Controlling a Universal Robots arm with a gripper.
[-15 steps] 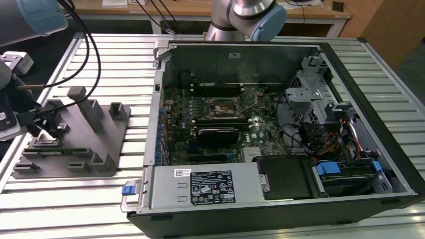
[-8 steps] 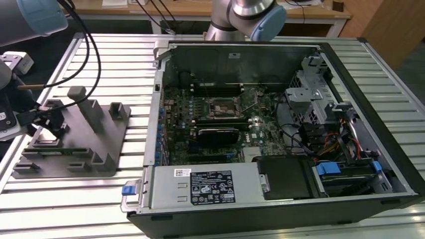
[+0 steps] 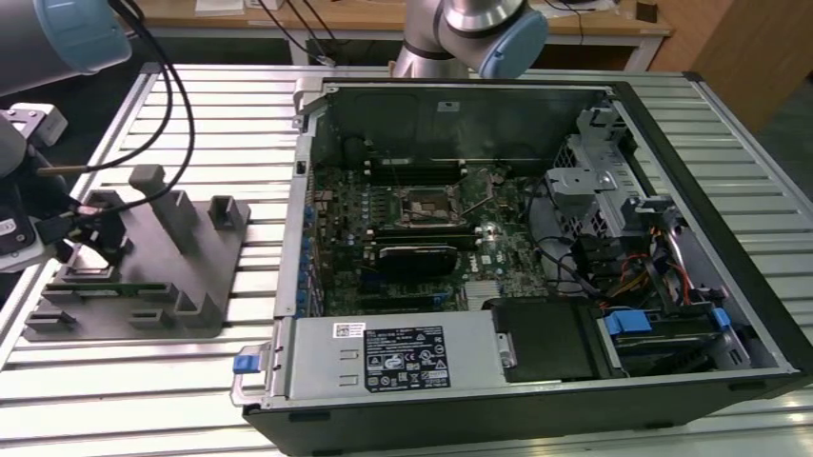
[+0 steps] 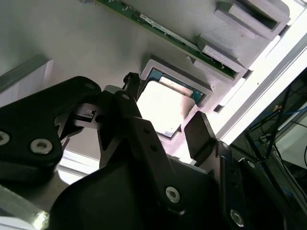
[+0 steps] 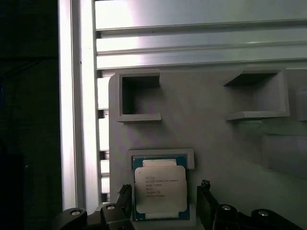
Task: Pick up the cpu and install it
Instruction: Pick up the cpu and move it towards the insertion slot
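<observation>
Now, your gripper is low over the grey fixture, and its 2 black fingers are spread wide with 1 on each side of the cpu. In the first wrist view you can see a clear gap between 1 finger and the chip. The other finger sits just beside the chip's edge, and contact there can't be made out. So the pincer is open and has hold of nothing.

The cpu lies flat in a shallow square recess of the fixture, silvery top up with its greenish rim showing all round. The second wrist view shows the same: the chip sits bright in its recess, framed by the 2 fingers.

Just past it, a green circuit board strip lies along the fixture, and further on are 2 box-shaped pockets.

In the exterior view, the fixture rests on the slatted metal table, towards that view's left. To the exterior view's right of it lies the open computer case with its motherboard exposed. The black-framed socket is near the middle of the board, well apart from the cpu.
</observation>
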